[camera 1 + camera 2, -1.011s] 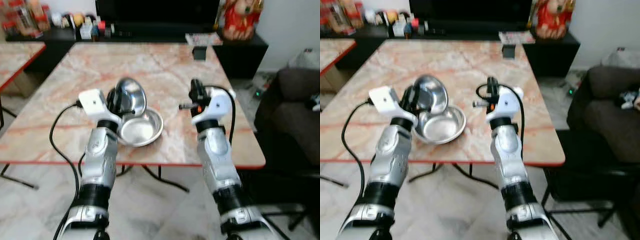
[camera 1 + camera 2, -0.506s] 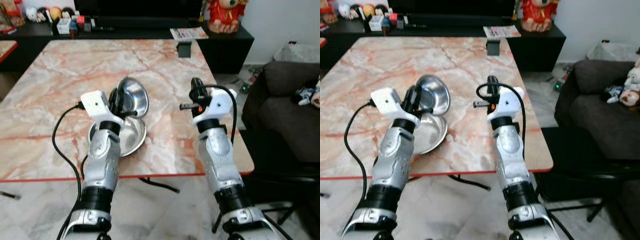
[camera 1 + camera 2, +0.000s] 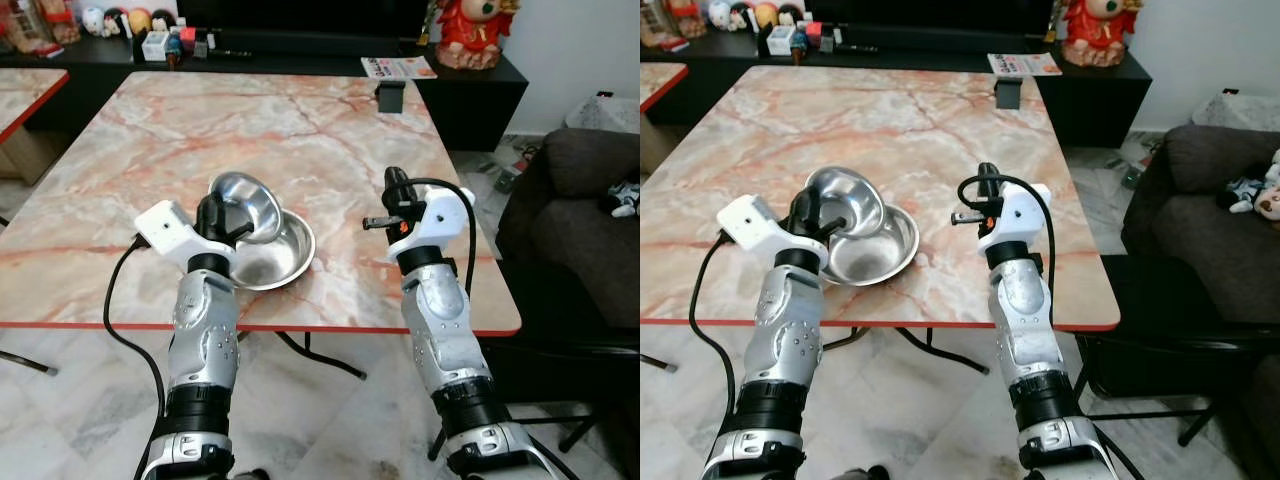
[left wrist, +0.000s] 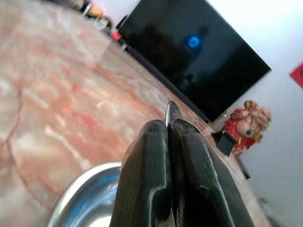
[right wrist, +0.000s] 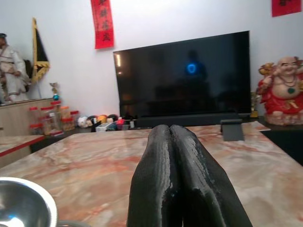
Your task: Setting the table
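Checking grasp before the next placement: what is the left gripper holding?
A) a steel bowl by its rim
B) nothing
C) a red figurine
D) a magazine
A: the left gripper has its fingers pinched on the rim of the upper steel bowl, tilted above a second bowl on the table.

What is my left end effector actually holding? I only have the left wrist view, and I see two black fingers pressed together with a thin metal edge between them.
Observer: The left end effector is shut on the rim of a small steel bowl, held tilted with its hollow facing the camera.
Operator: And the curved metal below my fingers?
Observer: That is a second, larger steel bowl sitting flat on the marble table, directly under the held one.
Operator: Where is the other arm?
Observer: The right end effector is raised above the table to the right of the bowls, fingers shut on nothing.
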Available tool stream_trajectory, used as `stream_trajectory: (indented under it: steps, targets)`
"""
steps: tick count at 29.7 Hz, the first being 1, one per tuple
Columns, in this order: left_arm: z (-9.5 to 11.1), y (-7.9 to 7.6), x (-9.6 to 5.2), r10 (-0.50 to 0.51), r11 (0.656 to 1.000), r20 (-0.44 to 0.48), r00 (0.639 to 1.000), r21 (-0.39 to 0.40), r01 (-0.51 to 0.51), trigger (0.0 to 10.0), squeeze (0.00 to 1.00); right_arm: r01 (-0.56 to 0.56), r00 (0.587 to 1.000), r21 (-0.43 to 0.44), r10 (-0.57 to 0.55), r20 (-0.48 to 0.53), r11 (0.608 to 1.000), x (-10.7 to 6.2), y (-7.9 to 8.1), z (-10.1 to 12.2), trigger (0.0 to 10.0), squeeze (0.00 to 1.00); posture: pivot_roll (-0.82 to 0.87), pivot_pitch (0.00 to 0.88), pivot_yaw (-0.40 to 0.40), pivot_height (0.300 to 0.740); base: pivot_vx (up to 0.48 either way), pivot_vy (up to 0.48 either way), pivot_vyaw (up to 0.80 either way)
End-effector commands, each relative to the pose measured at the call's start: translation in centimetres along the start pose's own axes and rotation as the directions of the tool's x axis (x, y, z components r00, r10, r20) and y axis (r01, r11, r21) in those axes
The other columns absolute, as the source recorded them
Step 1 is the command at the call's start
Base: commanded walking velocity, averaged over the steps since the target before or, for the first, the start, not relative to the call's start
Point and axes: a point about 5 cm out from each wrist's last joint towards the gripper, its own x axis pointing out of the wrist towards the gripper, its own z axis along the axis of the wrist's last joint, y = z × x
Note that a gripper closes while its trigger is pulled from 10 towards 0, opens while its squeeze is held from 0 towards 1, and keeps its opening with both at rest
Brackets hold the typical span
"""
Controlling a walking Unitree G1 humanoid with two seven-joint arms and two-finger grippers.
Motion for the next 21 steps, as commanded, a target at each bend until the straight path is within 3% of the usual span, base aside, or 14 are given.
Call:
stream_trajectory:
  steps: [1,9,15,21]
  targets:
    - [-0.2,-0.6,0.2,0.001,0.999,-0.024,1.0,-0.043,-0.002,10.0,0.0,-0.006,1.0,0.004,0.006,0.013,1.0,0.1,0.0,0.5,10.0,0.0,0.0,0.138,-0.052,0.74,0.0,0.0,0.0]
    - [-0.5,-1.6,-0.3,-0.078,0.994,-0.093,0.993,-0.078,0.071,10.0,0.0,-0.004,1.0,0.01,0.004,0.011,1.0,0.1,0.2,0.4,10.0,0.0,0.01,0.145,-0.049,0.74,0.0,0.0,0.0]
    - [0.0,-1.8,-0.4,-0.076,0.997,-0.106,0.991,-0.026,0.074,10.0,0.0,0.005,1.0,0.008,-0.005,0.011,1.0,0.0,-0.1,0.5,10.0,0.0,0.0,0.147,-0.05,0.74,0.0,0.0,0.0]
    - [-0.3,-1.7,-0.9,-0.082,0.993,-0.179,0.98,0.069,0.096,10.0,0.0,0.003,1.0,0.005,-0.003,0.012,1.0,0.0,-0.1,0.6,10.0,0.0,0.01,0.148,-0.056,0.74,0.0,0.0,0.0]
